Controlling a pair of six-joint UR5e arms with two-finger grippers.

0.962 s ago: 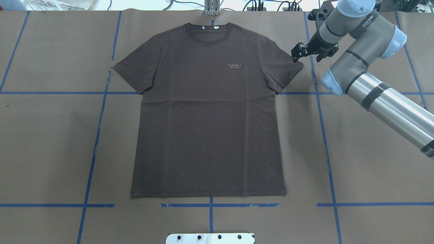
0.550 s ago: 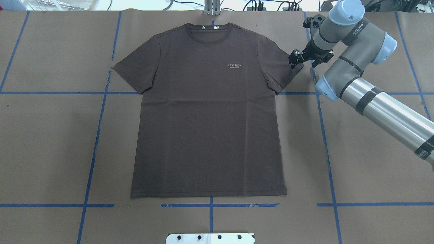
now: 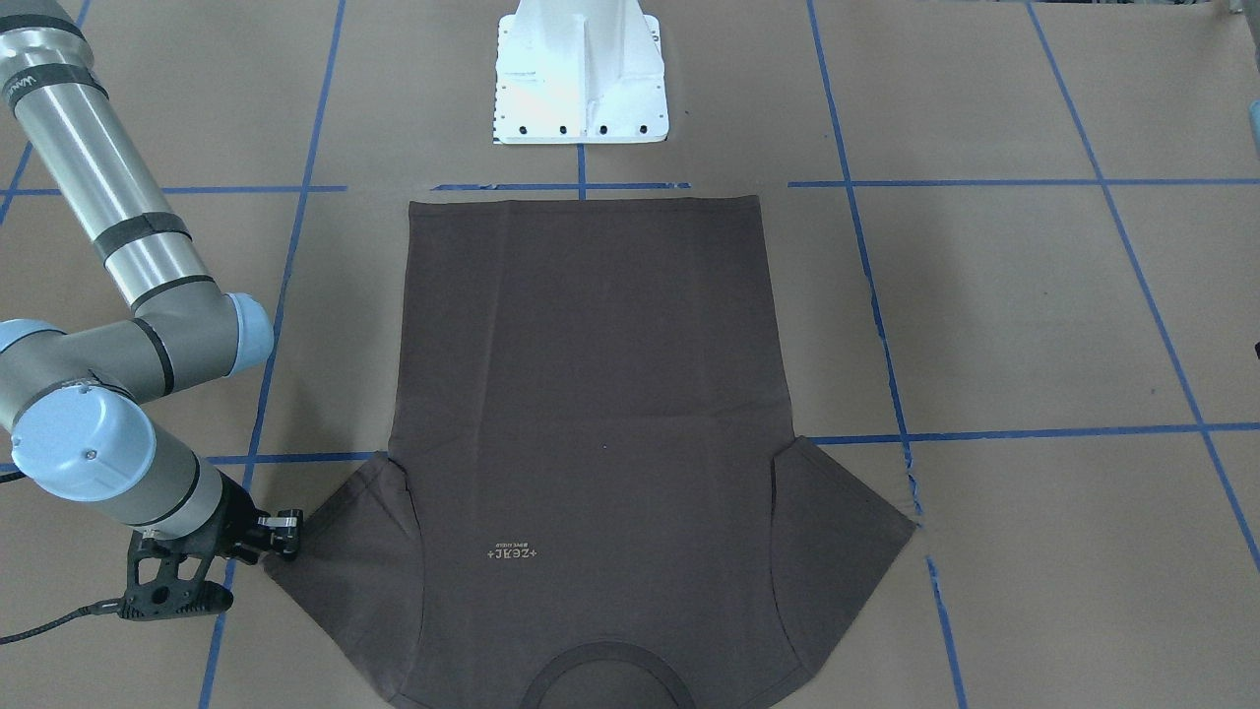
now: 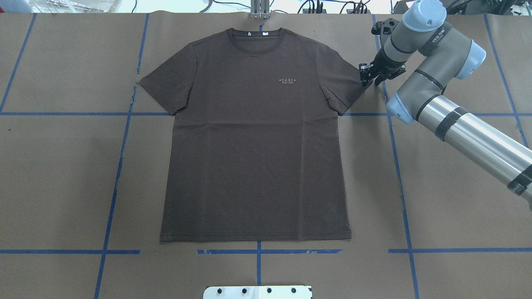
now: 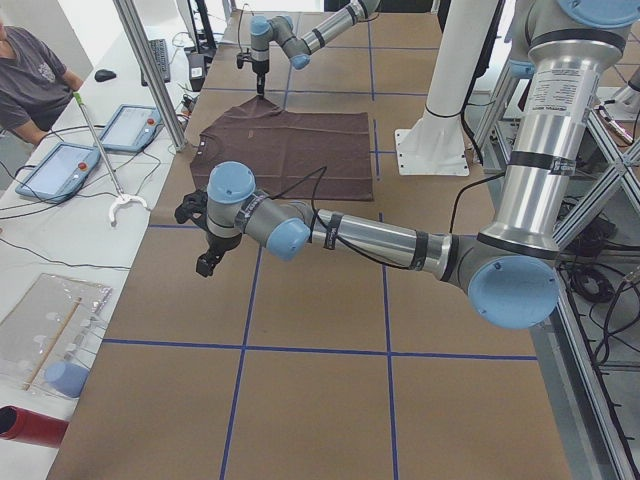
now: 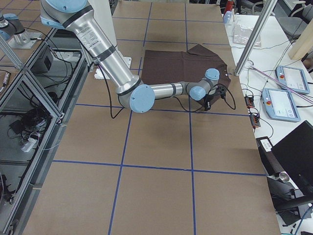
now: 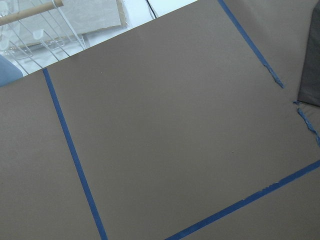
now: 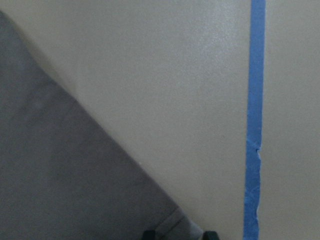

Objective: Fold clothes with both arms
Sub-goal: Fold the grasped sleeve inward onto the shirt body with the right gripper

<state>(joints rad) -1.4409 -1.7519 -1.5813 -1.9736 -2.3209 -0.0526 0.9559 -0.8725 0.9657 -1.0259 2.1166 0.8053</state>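
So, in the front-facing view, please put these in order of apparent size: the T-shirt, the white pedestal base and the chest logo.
1. the T-shirt, by far the largest
2. the white pedestal base, although the top edge of the view cuts it off
3. the chest logo, clearly the smallest

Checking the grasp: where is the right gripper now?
In the overhead view's upper right, the right gripper is at the T-shirt's sleeve tip, beside a blue tape line.
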